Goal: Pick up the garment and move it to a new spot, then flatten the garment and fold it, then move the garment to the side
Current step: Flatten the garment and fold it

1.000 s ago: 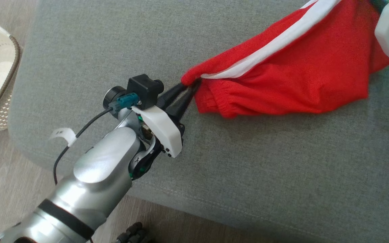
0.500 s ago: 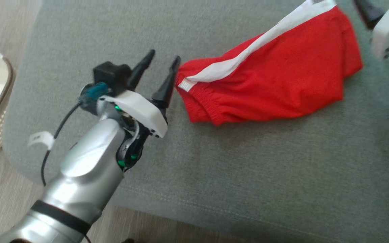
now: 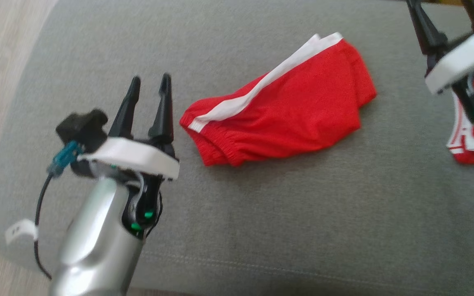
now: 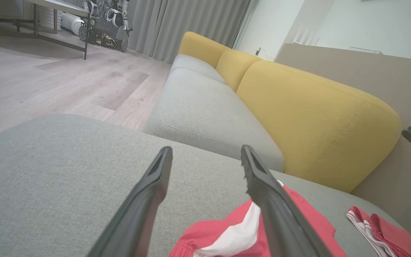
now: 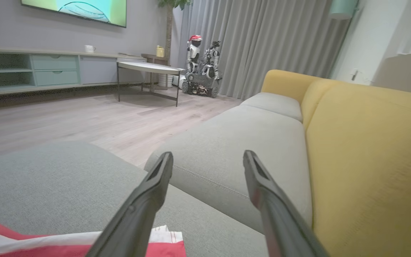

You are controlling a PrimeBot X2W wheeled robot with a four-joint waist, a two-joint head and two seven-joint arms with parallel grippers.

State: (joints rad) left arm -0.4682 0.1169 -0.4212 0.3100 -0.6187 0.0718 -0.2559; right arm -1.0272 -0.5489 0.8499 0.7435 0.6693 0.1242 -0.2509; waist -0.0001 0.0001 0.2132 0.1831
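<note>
The blurred right end effector [image 3: 447, 8] has its fingertips cut off above.

The garment [image 3: 286, 119] is a pair of red shorts with a white stripe down one side. It lies doubled over on itself, low and a little rumpled, on the grey cushion [image 3: 261, 222] in front of me. It sits on a slant, with the gathered elastic waistband at the nearer left end and the stripe running along its far edge. That waistband end lies just beside my left tool [image 3: 150, 78], not touching it.
</note>
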